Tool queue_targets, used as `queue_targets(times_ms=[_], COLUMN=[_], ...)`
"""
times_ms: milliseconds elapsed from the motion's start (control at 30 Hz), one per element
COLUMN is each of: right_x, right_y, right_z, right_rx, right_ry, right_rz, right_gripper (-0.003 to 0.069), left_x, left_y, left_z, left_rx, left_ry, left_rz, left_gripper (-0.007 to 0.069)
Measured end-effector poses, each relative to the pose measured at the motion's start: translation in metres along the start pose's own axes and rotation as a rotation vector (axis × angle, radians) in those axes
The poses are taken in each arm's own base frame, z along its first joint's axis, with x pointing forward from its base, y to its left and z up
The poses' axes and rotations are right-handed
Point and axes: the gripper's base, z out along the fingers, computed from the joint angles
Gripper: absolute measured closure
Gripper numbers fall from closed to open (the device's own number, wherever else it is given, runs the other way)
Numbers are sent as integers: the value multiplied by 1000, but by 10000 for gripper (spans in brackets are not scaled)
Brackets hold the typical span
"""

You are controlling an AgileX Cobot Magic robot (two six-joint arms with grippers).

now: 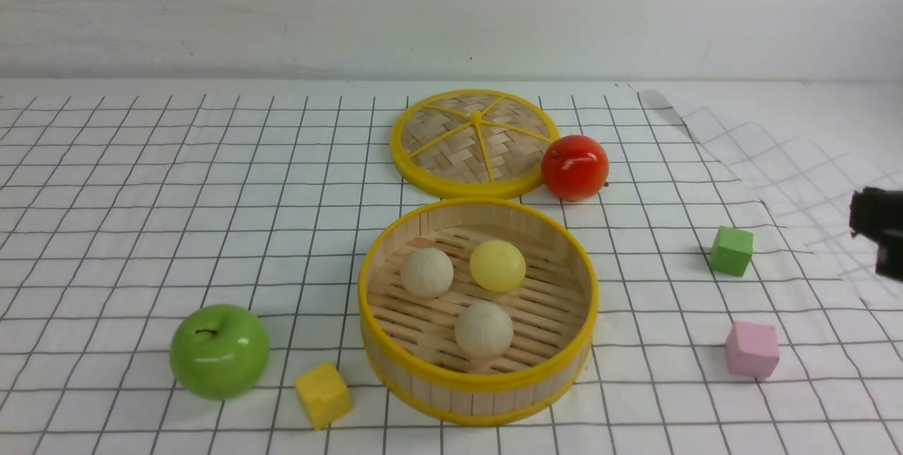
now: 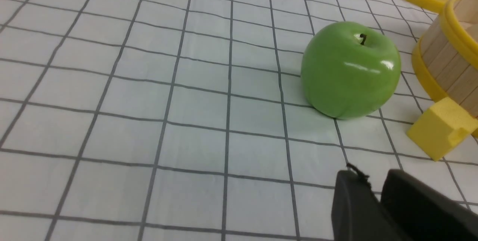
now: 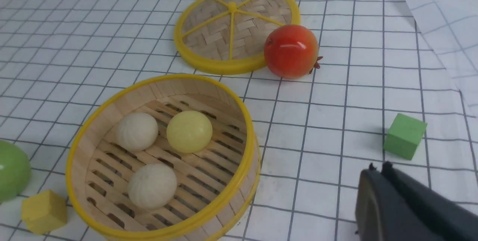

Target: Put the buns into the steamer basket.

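Inspection found the steamer basket (image 1: 478, 377) standing on the checked cloth (image 1: 141, 194), with all three buns on its slotted floor. One cream bun (image 1: 427, 272) lay on the robot's left side of the floor, the pale yellow bun (image 1: 497, 266) just beside it, and the second cream bun (image 1: 483, 329) nearer the robot. No bun was seen on the cloth outside the basket. On that evidence the task was judged complete, with nothing left to load.

The right gripper (image 3: 377, 168) showed empty in its wrist view, fingers drawn together with barely a gap, and hung well apart from the basket, near the green cube (image 3: 404, 135). The left gripper (image 2: 375, 181) also held nothing; its fingers stood narrow, a thin slot between them, with the green apple (image 2: 350, 70) beyond them.

Other items noted: the woven lid (image 1: 474, 142) lay flat behind the basket, touching or nearly touching the red apple (image 1: 575, 166); a yellow cube (image 1: 322, 394) sat just beside the basket's near left wall; a pink cube (image 1: 753, 349) lay to the right.
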Motion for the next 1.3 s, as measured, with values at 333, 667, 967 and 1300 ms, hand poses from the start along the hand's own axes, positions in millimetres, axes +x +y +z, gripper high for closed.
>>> queue_targets(times_ms=[333,667,967,1300], right_x=[37,59,134,188], right_y=[-5,-24,-39,-47], right_z=[-1,-30,-62,-44], right_rx=[7,163,384,378], right_ry=[91,-1,-183,-124], right_rz=[5,-77,-58,-59], right_gripper=[672,669,666,658], left_x=[0,0,0,0], left_y=[0,0,0,0], left_z=[0,0,0,0], left_rx=[0,0,0,0], left_ry=[0,0,0,-2], left_rz=[0,0,0,1], left_gripper=[504,496,494,492])
